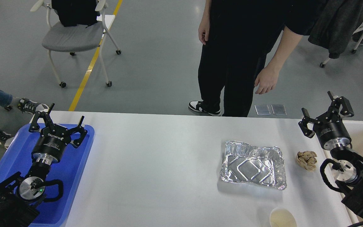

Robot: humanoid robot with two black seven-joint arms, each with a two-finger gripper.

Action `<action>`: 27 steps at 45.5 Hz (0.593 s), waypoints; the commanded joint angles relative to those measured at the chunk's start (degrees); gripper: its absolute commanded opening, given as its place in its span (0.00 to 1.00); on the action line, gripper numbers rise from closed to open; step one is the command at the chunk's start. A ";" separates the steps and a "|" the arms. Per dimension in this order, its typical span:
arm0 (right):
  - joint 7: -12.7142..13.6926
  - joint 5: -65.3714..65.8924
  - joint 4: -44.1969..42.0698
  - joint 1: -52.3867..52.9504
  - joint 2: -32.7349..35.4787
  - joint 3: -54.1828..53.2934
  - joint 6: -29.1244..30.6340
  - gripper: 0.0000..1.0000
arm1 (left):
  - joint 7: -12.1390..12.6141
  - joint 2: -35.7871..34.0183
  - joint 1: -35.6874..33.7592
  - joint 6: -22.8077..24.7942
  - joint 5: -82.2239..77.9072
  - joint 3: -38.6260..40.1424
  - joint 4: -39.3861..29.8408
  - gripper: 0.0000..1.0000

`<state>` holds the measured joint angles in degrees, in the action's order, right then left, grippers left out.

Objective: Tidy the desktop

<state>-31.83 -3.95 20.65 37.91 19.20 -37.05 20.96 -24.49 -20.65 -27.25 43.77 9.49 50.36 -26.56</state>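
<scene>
1. The left arm comes up from the lower left corner, its wrist angled up over the near left end of the desktop (156, 164).
2. The left gripper (58, 121) has its fingers spread wide, nothing between them.
3. The right arm rises from the lower right, at the desktop's right edge.
4. The right gripper (325, 114) gapes too, empty.

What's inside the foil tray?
Nothing: the foil tray on the desktop shows only its bare embossed bottom. What lies under it is hidden.
</scene>
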 commanded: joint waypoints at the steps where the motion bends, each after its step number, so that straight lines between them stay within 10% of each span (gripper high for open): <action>1: 0.02 -0.01 0.00 -0.03 -0.39 -0.04 0.04 1.00 | 0.06 0.00 0.00 0.00 0.00 0.00 -0.07 0.99; 27: 0.37 1.05 0.79 1.37 1.01 0.75 -0.57 1.00 | 0.06 0.00 0.00 0.00 0.00 0.00 0.02 0.99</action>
<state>-31.67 -3.90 21.06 38.71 19.36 -36.61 20.61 -24.44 -20.65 -27.25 43.77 9.49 50.36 -26.56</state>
